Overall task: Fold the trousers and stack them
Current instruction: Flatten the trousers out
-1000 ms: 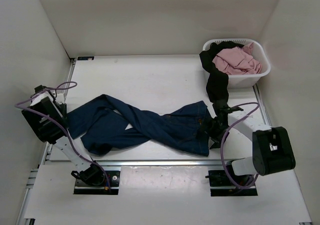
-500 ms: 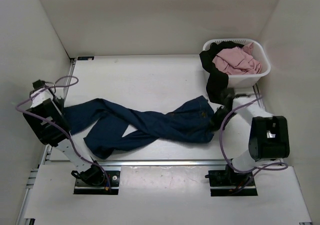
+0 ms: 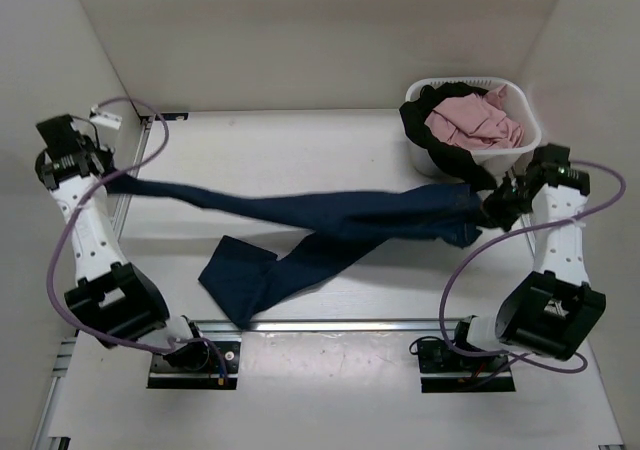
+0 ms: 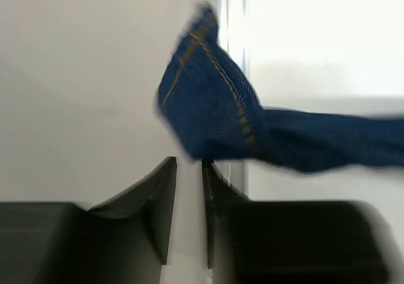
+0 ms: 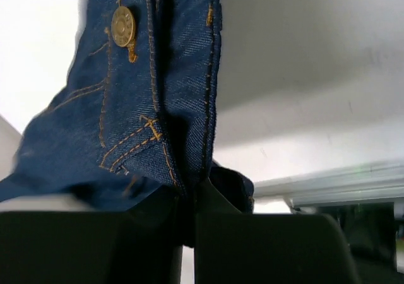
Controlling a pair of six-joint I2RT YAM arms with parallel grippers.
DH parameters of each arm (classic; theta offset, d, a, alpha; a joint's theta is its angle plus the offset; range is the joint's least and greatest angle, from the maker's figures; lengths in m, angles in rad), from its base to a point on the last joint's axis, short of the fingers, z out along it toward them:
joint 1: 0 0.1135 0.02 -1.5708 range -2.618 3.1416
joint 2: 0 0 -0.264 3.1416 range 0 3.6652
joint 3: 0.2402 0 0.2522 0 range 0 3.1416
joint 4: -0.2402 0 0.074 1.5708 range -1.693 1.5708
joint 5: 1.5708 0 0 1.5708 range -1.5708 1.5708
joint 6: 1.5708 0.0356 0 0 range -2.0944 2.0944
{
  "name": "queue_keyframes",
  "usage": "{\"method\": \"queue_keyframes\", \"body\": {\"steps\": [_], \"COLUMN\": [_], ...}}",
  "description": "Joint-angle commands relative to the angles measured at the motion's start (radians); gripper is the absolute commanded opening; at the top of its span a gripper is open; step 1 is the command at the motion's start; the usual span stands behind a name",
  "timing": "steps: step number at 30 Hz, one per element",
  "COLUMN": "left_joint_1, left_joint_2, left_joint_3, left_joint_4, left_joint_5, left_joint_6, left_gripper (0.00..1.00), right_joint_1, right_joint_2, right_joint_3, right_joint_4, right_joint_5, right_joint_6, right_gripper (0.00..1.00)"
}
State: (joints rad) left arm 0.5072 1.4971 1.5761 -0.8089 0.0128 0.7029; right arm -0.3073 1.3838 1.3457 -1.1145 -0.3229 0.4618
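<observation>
The jeans (image 3: 350,215) are hanging stretched above the table (image 3: 300,150), left gripper (image 4: 189,170) clamping one hem, right gripper (image 5: 189,192) clamping the waistband. Under more tension the hem could be slipping free, the loose leg twisting

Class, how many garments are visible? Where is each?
3: trousers stretched across the table; black garment draped over the basket rim; pink garment inside. Others may hide beneath.

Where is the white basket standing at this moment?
In the top view, the white basket stands at the far right corner of the table, just beyond the right gripper holding the trousers.
</observation>
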Motion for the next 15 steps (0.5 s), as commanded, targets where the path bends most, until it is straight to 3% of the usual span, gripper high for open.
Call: {"method": "queue_keyframes", "body": {"steps": [1,2,3,4,6,7,10,15], "left_joint_1": [0.013,0.013,0.013,0.013,0.013,0.013,0.025,0.025], "left_joint_2": [-0.092,-0.144,-0.168,-0.188,-0.231,-0.242,-0.273,-0.207], "left_joint_3": [-0.229,-0.358,-0.42,-0.477,-0.611,-0.643,-0.676,-0.458], "left_joint_4": [-0.061,-0.061,-0.07,-0.085,-0.14,-0.204,-0.263,-0.229], "left_joint_5": [0.004,0.004,0.004,-0.01,-0.019,-0.019,-0.019,0.041], "left_joint_6": [0.124,0.135,0.144,0.155,0.205,0.23,0.3,0.167], "left_gripper": [0.38,0.41,0.43,0.46,0.73,0.77,0.8,0.87], "right_joint_1": [-0.036,-0.047,-0.056,-0.056,-0.082,-0.082,-0.092,-0.092], "right_joint_2": [-0.098,-0.114,-0.126,-0.135,-0.147,-0.158,-0.167,-0.167], "right_joint_3": [-0.19,-0.286,-0.325,-0.357,-0.428,-0.448,-0.473,-0.445], "right_joint_4": [-0.021,0.016,0.033,0.033,0.061,0.061,0.088,0.088], "right_joint_5": [-0.033,-0.044,-0.044,-0.033,0.013,0.024,0.073,0.21], "right_joint_6": [0.003,0.003,0.015,0.015,0.015,0.015,0.024,0.034], "right_gripper": [0.0,0.02,0.14,0.18,0.31,0.56,0.8,0.89]}}
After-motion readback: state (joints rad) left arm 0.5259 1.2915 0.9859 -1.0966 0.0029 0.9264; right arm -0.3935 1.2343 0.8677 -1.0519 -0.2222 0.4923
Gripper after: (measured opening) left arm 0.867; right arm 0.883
